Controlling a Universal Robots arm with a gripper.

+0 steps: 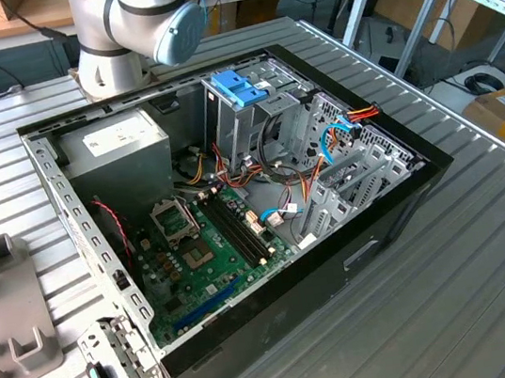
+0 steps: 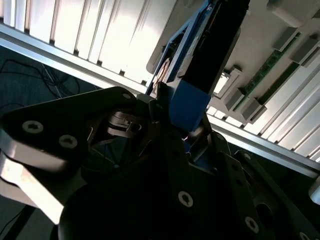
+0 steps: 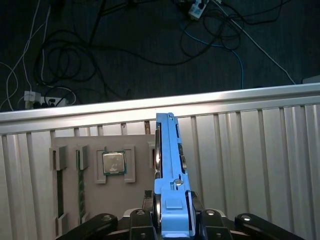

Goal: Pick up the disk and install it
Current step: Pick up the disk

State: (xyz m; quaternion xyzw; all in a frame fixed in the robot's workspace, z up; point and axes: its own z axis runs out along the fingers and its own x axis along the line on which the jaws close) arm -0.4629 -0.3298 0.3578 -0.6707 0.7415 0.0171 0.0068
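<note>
Well, end effector (image 3: 174, 221) pinches the disk (image 3: 167, 160) edge-on at one end only, so a jolt cd tilt or drop it.

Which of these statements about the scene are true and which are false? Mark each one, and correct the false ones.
1. The pincer grips the disk. True.
2. In the first wrist view the disk shows its white label. False: it is seen edge-on, showing its blue frame.
3. A processor chip sits in the grey tray. True.
4. The computer case is closed. False: it lies open, with the motherboard showing.
</note>
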